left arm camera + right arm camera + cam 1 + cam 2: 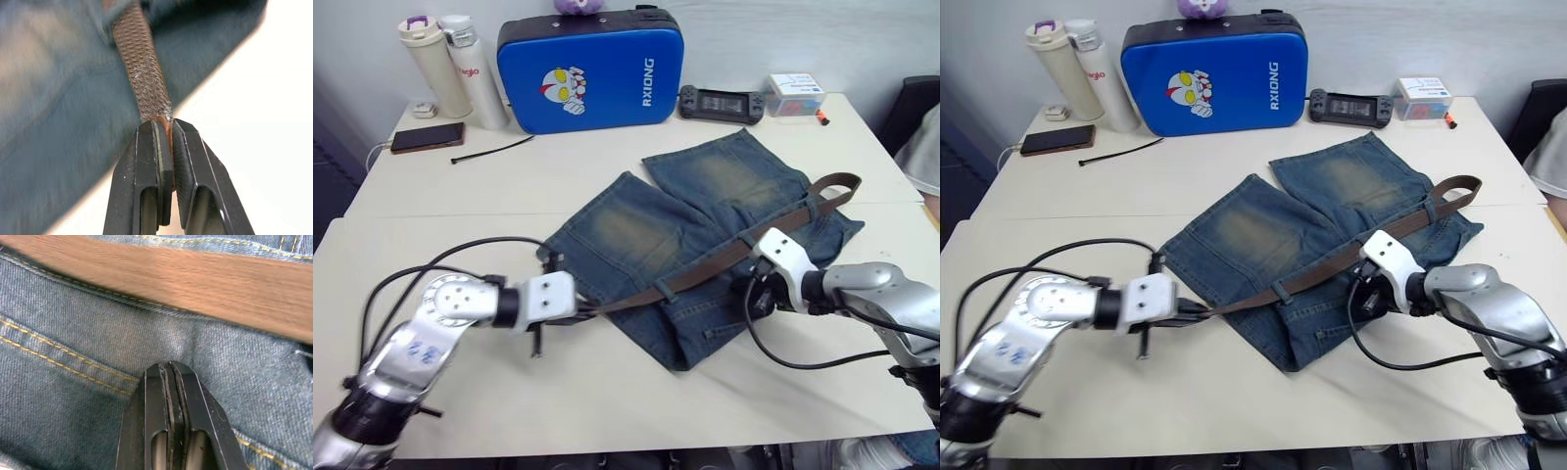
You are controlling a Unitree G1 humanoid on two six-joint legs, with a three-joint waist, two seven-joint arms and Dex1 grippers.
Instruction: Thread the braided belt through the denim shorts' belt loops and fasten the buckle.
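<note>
We find open surface (607,392) in front of the denim shorts (705,211), while the blue case (589,70) and bottles (455,64) crowd the back edge.

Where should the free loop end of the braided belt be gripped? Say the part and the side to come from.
Grip the braided belt at the flat strap just below its folded loop, coming from the robot's right side. There it lies at the edge of the denim shorts, so fingers can likely close across its width. The left end effector holds the other end.
</note>
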